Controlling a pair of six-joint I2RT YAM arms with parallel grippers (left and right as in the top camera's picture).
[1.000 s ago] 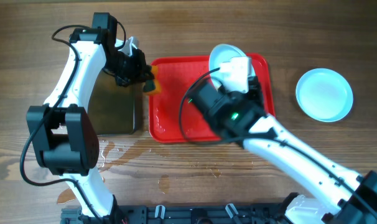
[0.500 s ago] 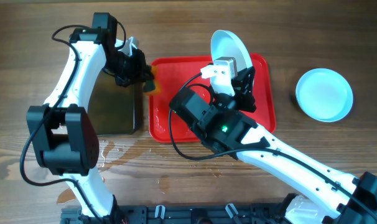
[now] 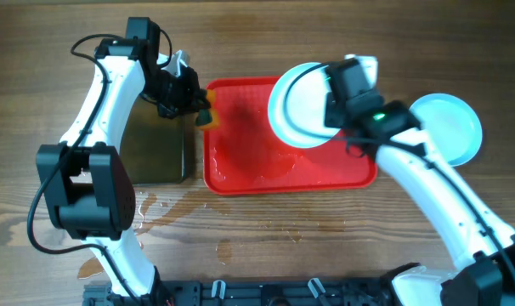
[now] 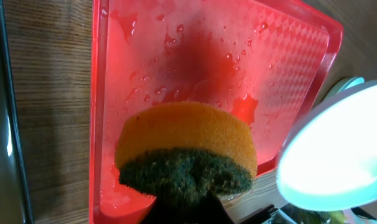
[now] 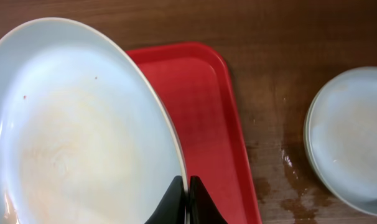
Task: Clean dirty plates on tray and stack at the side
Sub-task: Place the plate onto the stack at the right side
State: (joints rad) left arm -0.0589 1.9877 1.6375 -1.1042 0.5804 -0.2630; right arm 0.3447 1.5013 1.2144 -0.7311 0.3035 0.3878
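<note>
R pincer pinches the rim of a plate, tilted above the tray, far-right part; faint brownish film on its face. L pincer clamps a sponge over the tray's left edge. Tray wet, no plates in it. Stack on table right of tray, count unclear. Prob. last plate, wipe maybe unfinished. Black pan at left: dark water.
</note>
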